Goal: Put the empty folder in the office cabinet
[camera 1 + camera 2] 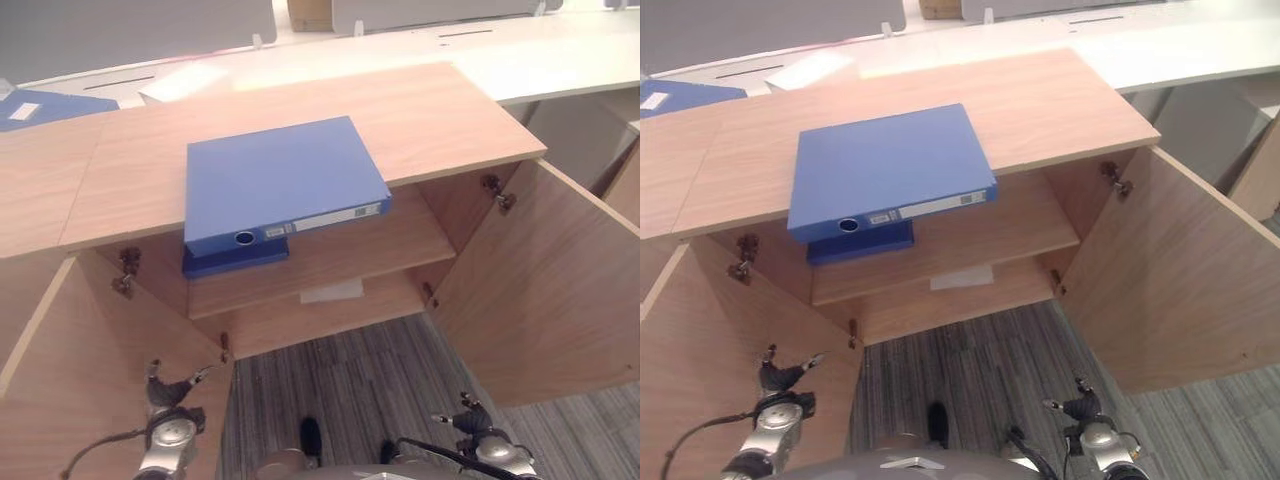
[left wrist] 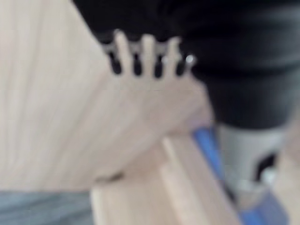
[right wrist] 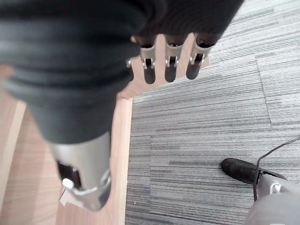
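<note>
A blue folder (image 1: 280, 182) lies flat on the wooden cabinet top (image 1: 440, 115), its labelled spine hanging a little over the front edge. Right under it, a second blue folder (image 1: 235, 258) lies on the upper shelf (image 1: 370, 245) inside the cabinet. My left hand (image 1: 172, 388) hangs low by the left door, fingers (image 2: 140, 54) relaxed and holding nothing. Low by the right door is my right hand (image 1: 468, 413), its fingers (image 3: 171, 65) straight over the carpet and also holding nothing. Both hands are well below the folders and apart from them.
Both cabinet doors stand open, the left door (image 1: 90, 380) and the right door (image 1: 545, 290). A white sheet (image 1: 332, 291) lies on the lower shelf. Another blue folder (image 1: 45, 108) rests on the white desk (image 1: 560, 50) behind. Grey carpet (image 1: 360, 380) lies in front.
</note>
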Tool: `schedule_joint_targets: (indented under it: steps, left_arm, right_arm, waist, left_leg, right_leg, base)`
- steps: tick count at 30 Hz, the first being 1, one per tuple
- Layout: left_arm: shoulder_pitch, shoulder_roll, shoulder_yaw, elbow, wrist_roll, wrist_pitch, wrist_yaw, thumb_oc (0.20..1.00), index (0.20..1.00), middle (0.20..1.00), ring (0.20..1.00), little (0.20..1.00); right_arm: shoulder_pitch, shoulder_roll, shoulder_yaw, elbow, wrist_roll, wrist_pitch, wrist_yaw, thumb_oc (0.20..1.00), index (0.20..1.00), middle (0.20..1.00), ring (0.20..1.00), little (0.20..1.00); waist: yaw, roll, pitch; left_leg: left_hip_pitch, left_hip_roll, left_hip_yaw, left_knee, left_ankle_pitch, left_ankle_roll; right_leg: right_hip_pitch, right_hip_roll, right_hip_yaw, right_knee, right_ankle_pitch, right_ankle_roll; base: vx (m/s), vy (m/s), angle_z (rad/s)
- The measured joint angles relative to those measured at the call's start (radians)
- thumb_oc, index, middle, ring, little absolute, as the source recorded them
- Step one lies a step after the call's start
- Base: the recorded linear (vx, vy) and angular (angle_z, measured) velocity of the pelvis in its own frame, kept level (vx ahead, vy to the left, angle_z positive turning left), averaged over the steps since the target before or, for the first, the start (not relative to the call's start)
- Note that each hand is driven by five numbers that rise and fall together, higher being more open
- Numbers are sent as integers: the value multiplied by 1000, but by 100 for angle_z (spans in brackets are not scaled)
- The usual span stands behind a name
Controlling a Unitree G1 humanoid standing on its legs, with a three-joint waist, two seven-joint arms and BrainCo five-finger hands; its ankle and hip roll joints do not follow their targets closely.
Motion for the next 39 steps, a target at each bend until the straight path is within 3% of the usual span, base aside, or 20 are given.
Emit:
schedule_joint_targets:
  steps: [6,11,13,21,28,39]
  left_arm:
    - [81,8,-54,-111,151,-31,130,1000,1000,1000,1000,1000]
    - [91,59,-118,-213,266,-59,182,1000,1000,1000,1000,1000]
    - [88,112,-161,-301,388,-61,229,1000,1000,1000,1000,1000]
    - [79,172,-165,-411,535,-19,352,1000,1000,1000,1000,1000]
    - [89,200,-131,-476,637,22,487,1000,1000,1000,1000,1000]
    - [83,282,-65,-575,822,-9,595,1000,1000,1000,1000,1000]
  right_arm:
    - [19,0,0,9,0,-2,0,1000,1000,1000,1000,1000]
    - [22,-2,0,9,1,-15,0,1000,1000,1000,1000,1000]
    - [21,-2,1,10,3,-17,0,1000,1000,1000,1000,1000]
    - [32,-3,-1,11,4,-18,1,1000,1000,1000,1000,1000]
    - [34,-2,-4,29,4,-18,-2,1000,1000,1000,1000,1000]
    - [53,-2,-9,44,4,-17,-11,1000,1000,1000,1000,1000]
  waist:
    - [24,-23,-22]
    - [34,-37,-41]
    - [36,-33,-53]
    - [21,-5,-72]
    - [27,-1,-74]
    - [43,3,-87]
  left_leg:
    - [-20,15,-4,0,6,-8]
    - [-19,20,-10,0,10,-11]
    - [-18,20,-10,0,9,-11]
    - [-16,20,-6,0,10,-11]
    - [-16,21,-8,0,10,-11]
    - [-16,21,-5,0,9,-10]
  right_leg:
    - [-15,16,0,0,-1,-2]
    - [-13,22,-3,-1,0,-5]
    - [-14,22,-3,-1,0,-5]
    - [-14,20,-2,-2,0,-5]
    - [-13,23,-3,-2,-1,-6]
    - [-15,22,2,-1,-2,-7]
  base:
    - [-15,-29,1]
    - [-12,-52,3]
    - [0,0,0]
    - [-5,-2,-1]
    - [0,0,0]
    - [0,0,0]
